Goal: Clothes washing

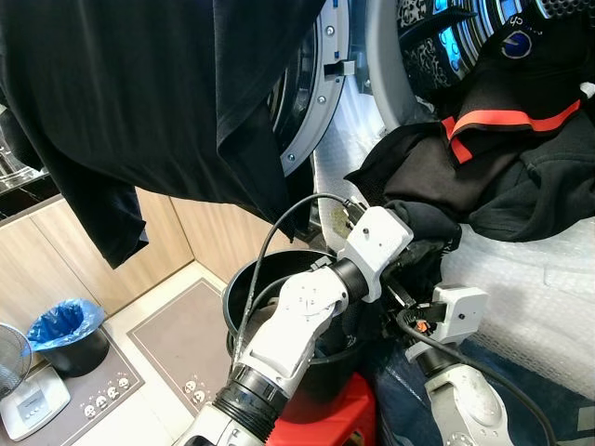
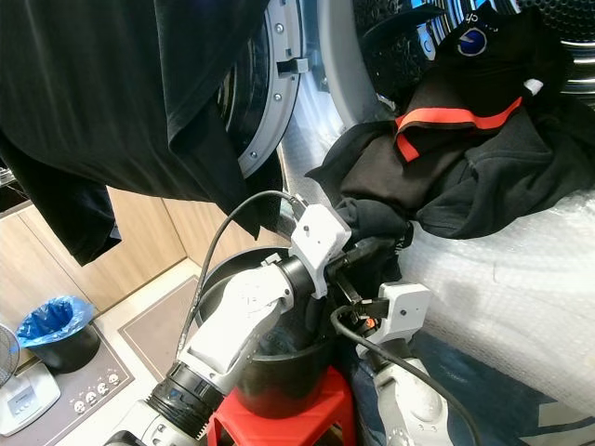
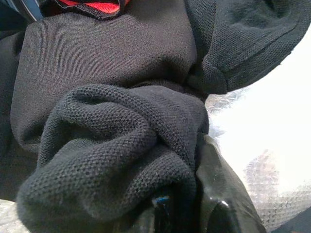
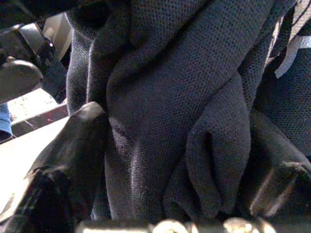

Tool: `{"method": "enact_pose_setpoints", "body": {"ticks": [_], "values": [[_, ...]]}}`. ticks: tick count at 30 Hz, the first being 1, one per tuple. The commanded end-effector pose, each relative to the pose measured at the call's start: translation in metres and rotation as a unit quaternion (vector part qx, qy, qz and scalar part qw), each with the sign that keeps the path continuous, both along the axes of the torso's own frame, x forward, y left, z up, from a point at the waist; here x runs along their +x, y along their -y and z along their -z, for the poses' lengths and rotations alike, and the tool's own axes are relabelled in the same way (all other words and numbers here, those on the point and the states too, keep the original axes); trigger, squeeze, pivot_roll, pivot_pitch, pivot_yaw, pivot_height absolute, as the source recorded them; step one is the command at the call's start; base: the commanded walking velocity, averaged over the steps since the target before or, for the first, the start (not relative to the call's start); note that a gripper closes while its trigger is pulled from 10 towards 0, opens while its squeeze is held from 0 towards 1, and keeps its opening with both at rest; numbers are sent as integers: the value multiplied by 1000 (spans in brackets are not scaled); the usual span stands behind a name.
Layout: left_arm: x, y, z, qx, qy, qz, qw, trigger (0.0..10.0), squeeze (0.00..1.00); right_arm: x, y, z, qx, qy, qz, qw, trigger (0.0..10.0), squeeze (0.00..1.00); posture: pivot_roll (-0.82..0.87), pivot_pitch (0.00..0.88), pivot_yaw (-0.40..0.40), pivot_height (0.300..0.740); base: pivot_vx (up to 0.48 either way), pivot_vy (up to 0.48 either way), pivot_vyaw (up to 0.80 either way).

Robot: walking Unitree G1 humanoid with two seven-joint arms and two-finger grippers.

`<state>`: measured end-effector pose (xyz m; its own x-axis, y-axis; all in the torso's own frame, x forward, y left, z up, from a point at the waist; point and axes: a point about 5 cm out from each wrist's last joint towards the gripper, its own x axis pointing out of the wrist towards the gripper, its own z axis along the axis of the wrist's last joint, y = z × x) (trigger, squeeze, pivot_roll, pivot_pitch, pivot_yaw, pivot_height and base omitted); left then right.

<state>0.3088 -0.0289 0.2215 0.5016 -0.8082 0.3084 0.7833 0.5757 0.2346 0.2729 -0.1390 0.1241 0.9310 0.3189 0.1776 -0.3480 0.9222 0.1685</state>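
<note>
A pile of black clothes point(image 1: 502, 158) with a red-trimmed collar point(image 1: 507, 121) spills out of the washing machine drum point(image 1: 446, 37) onto its sill. A lower fold of this pile, a dark knit garment point(image 3: 121, 145), is bunched in my left gripper point(image 1: 420, 253), which is shut on it. One black finger point(image 3: 223, 194) presses the cloth. My right gripper point(image 1: 409, 290) sits just below it, with its fingers point(image 4: 63, 160) spread wide. The same dark fabric point(image 4: 170, 121) hangs between them.
Another black garment point(image 1: 139, 93) hangs across the upper left, in front of the open washer door point(image 1: 316, 93). Under my arms a black bucket point(image 1: 244, 279) stands on a red stool point(image 1: 325, 418). Bubble wrap point(image 1: 530, 279) covers the washer front. On the floor at left stands a blue-lined bin point(image 1: 65, 330).
</note>
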Motion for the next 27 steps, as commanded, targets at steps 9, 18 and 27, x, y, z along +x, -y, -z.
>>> {"method": "enact_pose_setpoints", "body": {"ticks": [9,18,27], "values": [[-13,26,-32,-65,31,27,997,10000,0,11,-20,14,-1,-56,22,998,0,0,-86,0,89,740,0,0,0],[-14,26,-29,-71,18,35,997,10000,0,13,-15,18,-2,-74,32,997,0,0,-83,0,78,740,0,0,0],[-19,25,-25,-78,3,61,995,10000,1000,8,-14,13,18,-51,-15,998,0,0,-78,0,70,740,0,0,0]]}}
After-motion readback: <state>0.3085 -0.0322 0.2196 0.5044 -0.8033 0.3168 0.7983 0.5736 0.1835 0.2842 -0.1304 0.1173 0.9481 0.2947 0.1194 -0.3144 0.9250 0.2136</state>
